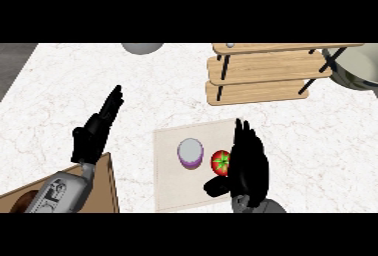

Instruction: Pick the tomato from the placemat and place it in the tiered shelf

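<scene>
A red tomato [219,161] with a green stem lies on the beige placemat [177,137], right of a purple and white round object [190,152]. My right hand [249,167] lies against the tomato's right side and hides that edge. Its fingers stretch straight toward the far side, and its thumb sticks out just below the tomato, so the hand is open. The wooden tiered shelf [258,70] with black posts stands beyond the placemat at the upper right. My left hand [94,131] rests open at the left, fingers up, away from the placemat.
A brown wooden board [105,192] lies at the lower left under my left forearm. A grey round bowl [142,47] sits at the far edge. A large pale bowl [360,67] stands right of the shelf. White marble counter [148,95] lies between placemat and shelf.
</scene>
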{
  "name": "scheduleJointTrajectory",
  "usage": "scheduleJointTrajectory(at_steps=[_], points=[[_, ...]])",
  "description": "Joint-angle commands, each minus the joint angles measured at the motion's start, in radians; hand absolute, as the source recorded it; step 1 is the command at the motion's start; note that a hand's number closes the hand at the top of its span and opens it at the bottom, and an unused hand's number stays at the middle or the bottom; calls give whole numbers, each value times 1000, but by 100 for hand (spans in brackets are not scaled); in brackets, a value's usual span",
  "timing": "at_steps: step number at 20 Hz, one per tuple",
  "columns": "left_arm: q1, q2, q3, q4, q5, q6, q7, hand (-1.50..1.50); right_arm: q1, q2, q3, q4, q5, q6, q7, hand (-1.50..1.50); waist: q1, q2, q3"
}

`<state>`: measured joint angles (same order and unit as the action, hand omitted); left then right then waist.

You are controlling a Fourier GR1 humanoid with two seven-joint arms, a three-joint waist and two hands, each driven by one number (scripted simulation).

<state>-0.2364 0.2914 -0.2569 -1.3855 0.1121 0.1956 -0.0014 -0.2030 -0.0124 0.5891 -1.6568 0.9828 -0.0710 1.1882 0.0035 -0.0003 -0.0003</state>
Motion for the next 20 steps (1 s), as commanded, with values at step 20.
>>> scheduleJointTrajectory(at_steps=[20], points=[[46,-50,49,-31,-59,-44,-2,0,-20,12,-14,180,-68,-129,75,-150,1,0,0]])
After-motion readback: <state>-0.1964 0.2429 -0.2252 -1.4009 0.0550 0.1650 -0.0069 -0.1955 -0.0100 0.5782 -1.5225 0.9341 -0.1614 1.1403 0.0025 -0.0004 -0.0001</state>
